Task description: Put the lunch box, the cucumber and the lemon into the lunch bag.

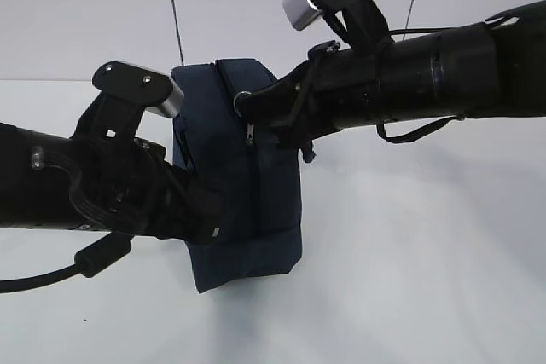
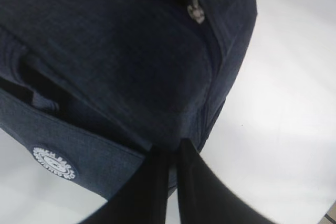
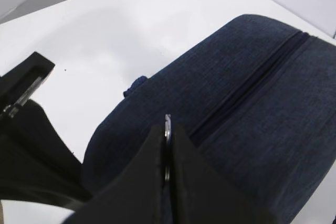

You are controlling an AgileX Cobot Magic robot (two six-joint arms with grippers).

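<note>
The navy lunch bag (image 1: 256,210) stands upright on the white table, its zipper only partly closed along the side I can see. My right gripper (image 1: 242,105) is at the bag's rounded top, shut on the metal ring pull (image 3: 167,120); the right wrist view shows the ring pinched between the fingers of that gripper (image 3: 168,132). Low on the bag's left side, my left gripper (image 1: 210,226) is shut on a fold of the bag's fabric (image 2: 131,66); the left wrist view shows its jaws (image 2: 172,153) pressed together on the cloth edge. The lunch box, cucumber and lemon are out of view.
A small silver zipper tab (image 2: 195,11) hangs on the bag's front seam. The white table (image 1: 426,279) spreads around the bag. Two thin cables (image 1: 174,6) hang at the back. Part of the left arm (image 3: 23,145) shows in the right wrist view.
</note>
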